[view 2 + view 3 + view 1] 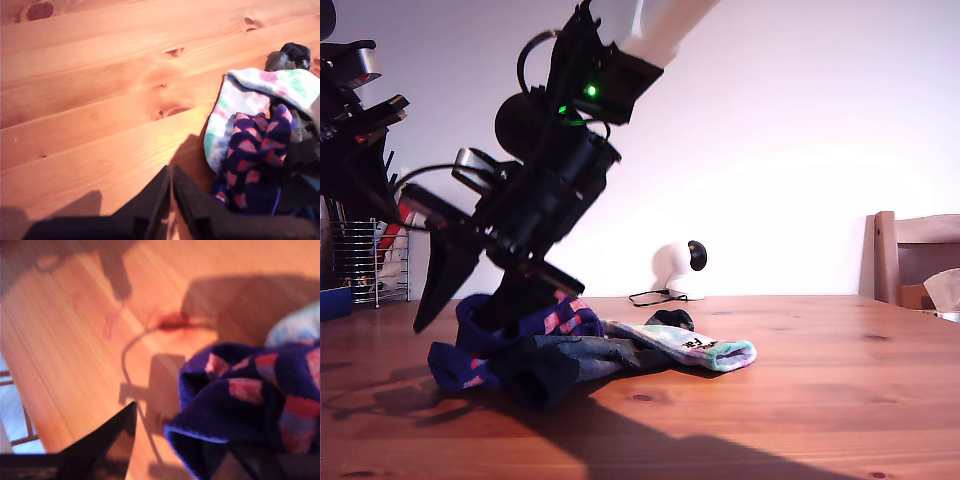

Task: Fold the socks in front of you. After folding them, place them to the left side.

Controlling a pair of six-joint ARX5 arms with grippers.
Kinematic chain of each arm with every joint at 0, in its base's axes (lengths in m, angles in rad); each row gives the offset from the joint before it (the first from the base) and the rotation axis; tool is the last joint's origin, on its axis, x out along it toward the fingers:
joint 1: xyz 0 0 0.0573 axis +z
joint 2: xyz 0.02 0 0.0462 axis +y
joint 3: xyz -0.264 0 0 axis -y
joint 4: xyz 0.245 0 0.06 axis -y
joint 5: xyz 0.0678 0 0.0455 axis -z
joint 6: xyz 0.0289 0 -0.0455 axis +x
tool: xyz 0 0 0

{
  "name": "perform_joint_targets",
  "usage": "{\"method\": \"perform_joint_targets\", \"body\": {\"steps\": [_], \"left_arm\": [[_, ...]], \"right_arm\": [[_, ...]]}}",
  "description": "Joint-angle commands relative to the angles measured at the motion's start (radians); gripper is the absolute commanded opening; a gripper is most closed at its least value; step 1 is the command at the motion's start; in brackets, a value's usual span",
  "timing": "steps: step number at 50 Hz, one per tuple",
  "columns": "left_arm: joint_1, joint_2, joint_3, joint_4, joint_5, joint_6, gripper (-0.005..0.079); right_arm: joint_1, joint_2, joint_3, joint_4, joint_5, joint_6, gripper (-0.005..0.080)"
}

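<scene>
Socks lay in one tangled heap on the wooden worktop point(840, 390); taken as landmark: the navy-purple sock point(535, 325) with pink-red blocks, bunched on top of the heap; a dark grey sock point(560, 365) slumped beneath and in front of it towards the camera; the tie-dye sock point(705, 350) trailed out from under it towards the exterior view's right; a small black sock point(670, 320) just behind the tie-dye one.

My second gripper point(175, 452) stood with jaws wide apart, one finger clear of the navy-purple sock, the other down at or in its folds; whether it had cloth pinched, could not tell. My first gripper point(171, 200) hovered just beside the same sock, jaws nearly together, nothing between them.

Judged handling: light, limp, no stiffness; would drape and drag neighbours along, since the pieces overlap; not fragile, knit not slippery. Best hold judged at a free cuff or toe edge of the navy-purple sock, pinching one layer only, lifting to shake it clear of the dark grey sock.
</scene>
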State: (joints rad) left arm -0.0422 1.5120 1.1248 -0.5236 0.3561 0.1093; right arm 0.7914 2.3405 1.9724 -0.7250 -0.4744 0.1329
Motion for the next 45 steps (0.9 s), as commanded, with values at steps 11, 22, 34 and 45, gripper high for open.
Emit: {"method": "perform_joint_targets", "body": {"steps": [11, 22, 34, 45], "left_arm": [[-0.002, -0.008, -0.008, 0.016, 0.017, -0.004, -0.0024], [-0.004, -0.008, -0.008, 0.018, 0.022, -0.005, -0.0024], [-0.004, -0.008, -0.008, 0.029, 0.041, -0.009, -0.0024], [-0.013, -0.008, -0.008, 0.063, 0.063, -0.027, -0.0024]], "right_arm": [[-0.021, 0.007, 0.164, -0.083, -0.006, -0.010, 0.0357], [-0.029, 0.007, 0.184, -0.134, -0.005, -0.019, 0.0357], [-0.023, 0.007, 0.184, -0.210, 0.020, -0.019, 0.0411], [0.003, 0.007, 0.184, -0.218, 0.032, 0.019, 0.0411]]}}
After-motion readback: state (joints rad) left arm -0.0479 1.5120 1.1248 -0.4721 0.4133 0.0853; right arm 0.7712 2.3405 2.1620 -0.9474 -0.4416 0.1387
